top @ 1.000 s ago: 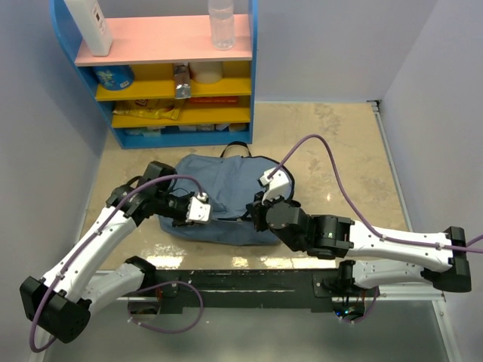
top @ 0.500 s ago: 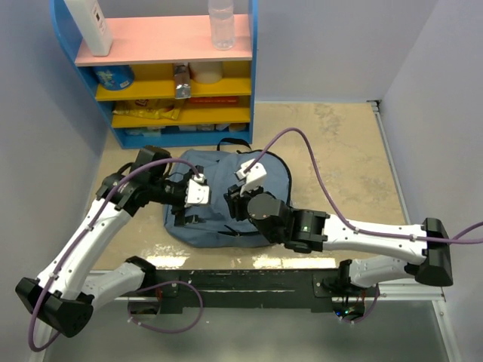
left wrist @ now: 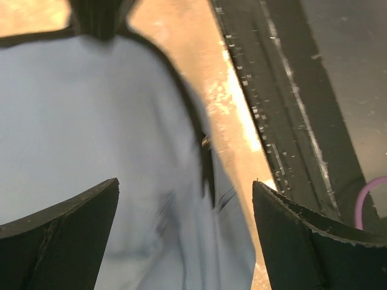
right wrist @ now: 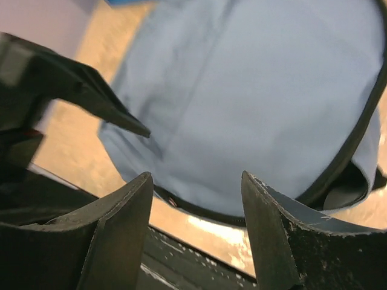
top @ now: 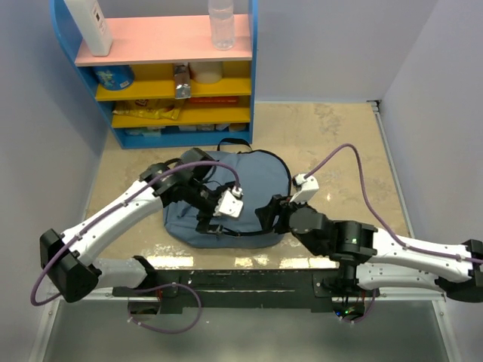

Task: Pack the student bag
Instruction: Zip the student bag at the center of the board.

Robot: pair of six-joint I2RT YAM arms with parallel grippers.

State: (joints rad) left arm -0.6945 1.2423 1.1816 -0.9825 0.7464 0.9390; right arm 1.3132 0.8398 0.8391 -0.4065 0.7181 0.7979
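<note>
Left claw [left wrist: 184, 182]: standing wide open and gripping nothing. It is hanging just above the near part of the student bag [top: 256, 177]; whether its fingertips are touching the cloth cannot be told. The bag's black zipper [left wrist: 206, 166] is passing between the two fingers, closer to the right one, and running lengthwise away from the wrist. The bag is therefore lying straight beneath this claw.

Right claw [right wrist: 196, 175]: only partly open and empty. It is raised, just off the bag's near right rim, and pointing leftward across the cloth, so the bag is lying ahead of it and below.

Student bag: lying flat on the desk [top: 339, 151] between the two arms. Its broadest spread is running left to right, and its carry-loop end is pointing toward the shelf unit [top: 173, 83].

Judgement: the left claw is sitting nearer the zip line, so it is looking better placed to open the bag.

Left arm [top: 113, 226]: reaching forward from the near left corner, with its wrist turning down over the bag.

Right arm [top: 400, 249]: stretching along the near edge, with its forearm aiming left.
</note>
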